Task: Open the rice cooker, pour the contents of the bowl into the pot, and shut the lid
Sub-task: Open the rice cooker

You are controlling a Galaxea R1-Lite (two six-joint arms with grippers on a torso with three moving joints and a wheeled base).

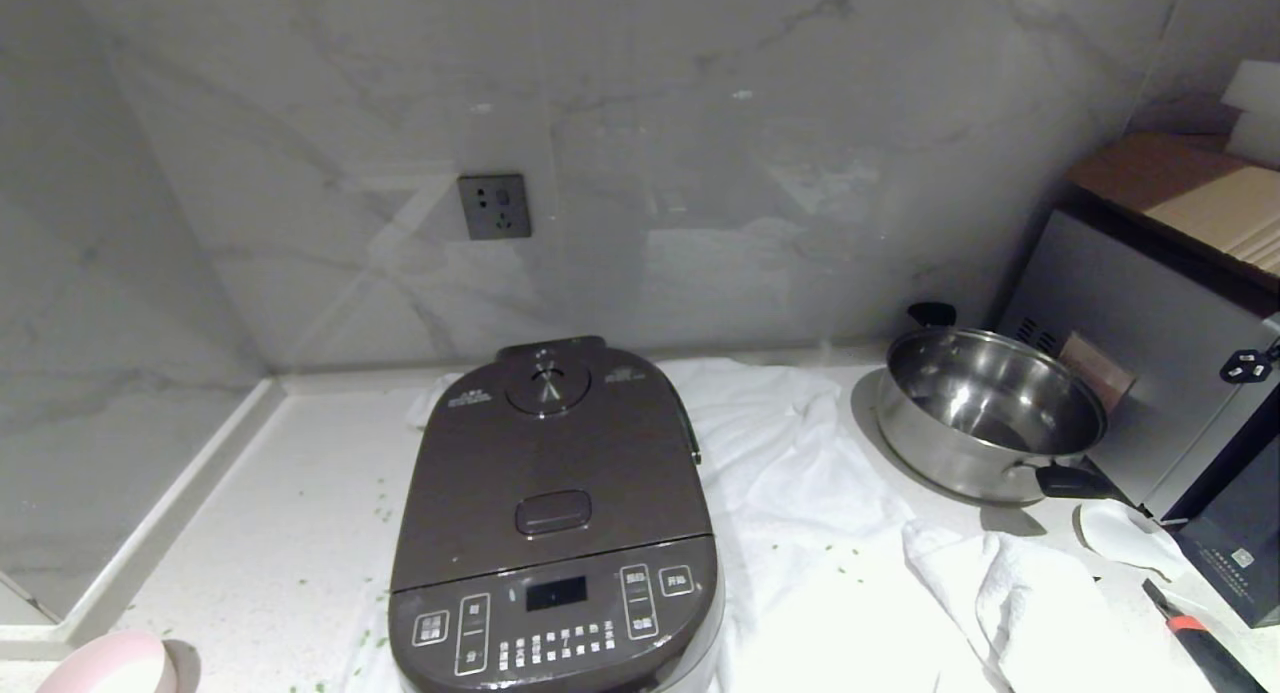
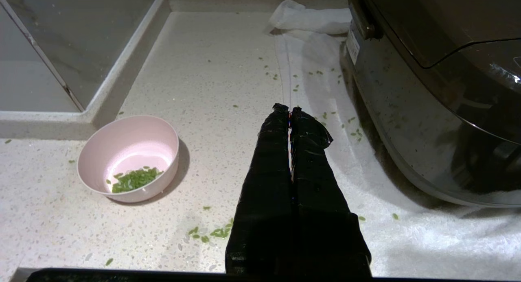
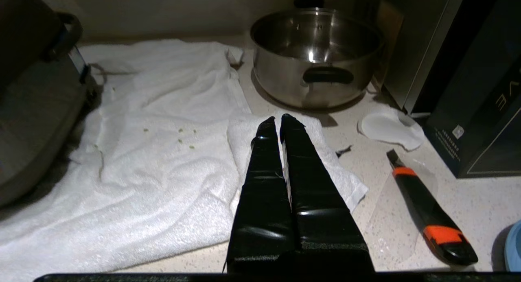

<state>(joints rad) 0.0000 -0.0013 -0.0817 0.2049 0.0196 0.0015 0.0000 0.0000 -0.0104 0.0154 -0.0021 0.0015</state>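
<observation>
The dark brown rice cooker (image 1: pixel 555 533) stands in the middle of the counter on a white towel, its lid (image 1: pixel 550 453) down, so the pot is hidden. The pale pink bowl (image 2: pixel 129 158) sits on the counter left of the cooker (image 2: pixel 439 90), with green grains (image 2: pixel 134 179) in its bottom; its rim shows at the lower left corner (image 1: pixel 100 665). My left gripper (image 2: pixel 288 108) hangs shut and empty between bowl and cooker. Shut and empty too, my right gripper (image 3: pixel 279 120) hovers over the towel right of the cooker (image 3: pixel 28 103). Neither arm shows in the head view.
A steel pan (image 1: pixel 990 413) with black handles stands at the right, with a grey appliance (image 1: pixel 1150 373) and boxes behind it. A white scoop (image 3: pixel 390 127) and an orange-black utility knife (image 3: pixel 431 213) lie near the right gripper. Loose green grains (image 2: pixel 211 232) dot the counter and the towel (image 1: pixel 800 493).
</observation>
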